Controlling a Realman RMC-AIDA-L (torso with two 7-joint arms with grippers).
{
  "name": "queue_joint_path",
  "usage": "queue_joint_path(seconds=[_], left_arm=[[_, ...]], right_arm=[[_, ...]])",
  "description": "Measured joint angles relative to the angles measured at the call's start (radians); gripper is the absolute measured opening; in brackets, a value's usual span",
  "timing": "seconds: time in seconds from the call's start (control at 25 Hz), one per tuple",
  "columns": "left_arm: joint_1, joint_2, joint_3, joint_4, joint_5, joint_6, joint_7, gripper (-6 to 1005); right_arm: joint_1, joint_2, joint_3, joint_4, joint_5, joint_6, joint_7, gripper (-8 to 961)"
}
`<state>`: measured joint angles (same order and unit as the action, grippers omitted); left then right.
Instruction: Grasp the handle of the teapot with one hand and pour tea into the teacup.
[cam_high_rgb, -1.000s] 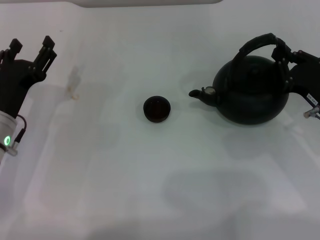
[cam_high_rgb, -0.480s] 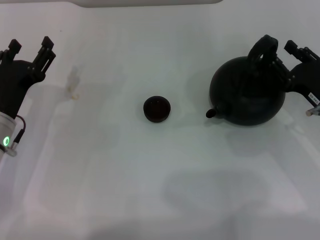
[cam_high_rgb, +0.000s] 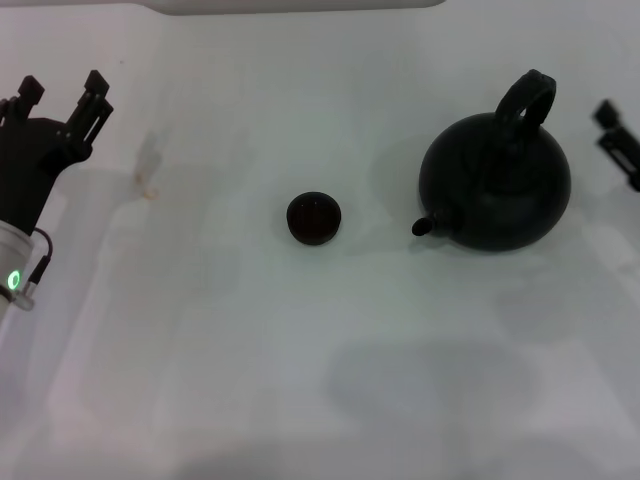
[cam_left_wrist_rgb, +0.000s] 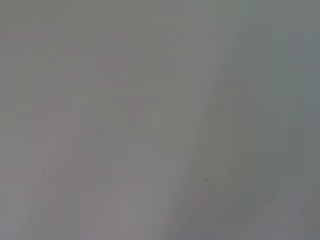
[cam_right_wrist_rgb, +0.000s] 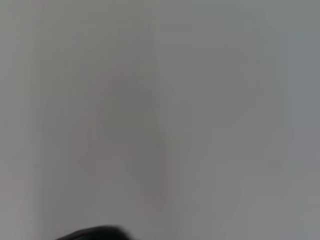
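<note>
The black teapot (cam_high_rgb: 495, 190) stands upright on the white table (cam_high_rgb: 300, 380) at the right, its spout (cam_high_rgb: 425, 227) pointing to the front left. Its arched handle (cam_high_rgb: 527, 97) stands free over the top, seen nearly end-on. The small black teacup (cam_high_rgb: 314, 218) sits left of the spout, a short gap away, with a dark inside. My right gripper (cam_high_rgb: 618, 135) is at the right edge of the head view, open, apart from the handle and holding nothing. My left gripper (cam_high_rgb: 60, 95) is open and empty at the far left.
A small pale speck (cam_high_rgb: 150, 190) lies on the table near the left arm. The wrist views show only blank table; a dark edge (cam_right_wrist_rgb: 95, 234) shows in the right wrist view, and I cannot tell what it is.
The teapot turned, its spout swinging from pointing left to front left. My right gripper let go of the handle and drew back to the right. The left arm has not moved.
</note>
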<state>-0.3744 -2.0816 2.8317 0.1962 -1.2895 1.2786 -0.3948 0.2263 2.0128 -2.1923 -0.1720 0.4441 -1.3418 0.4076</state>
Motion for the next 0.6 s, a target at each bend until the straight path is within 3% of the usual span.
queue_joint_path(seconds=[0.24,0.6], left_arm=[[-0.004,-0.002,0.000,-0.003,0.000,-0.001,0.005,873],[0.001,-0.002,0.000,-0.003,-0.001,-0.002,0.006,873]], right_arm=[[-0.022,0.004,0.071,0.004,0.007,0.005,-0.055,855],[-0.030,0.007,0.075,-0.001,0.010,0.004,-0.136,855]])
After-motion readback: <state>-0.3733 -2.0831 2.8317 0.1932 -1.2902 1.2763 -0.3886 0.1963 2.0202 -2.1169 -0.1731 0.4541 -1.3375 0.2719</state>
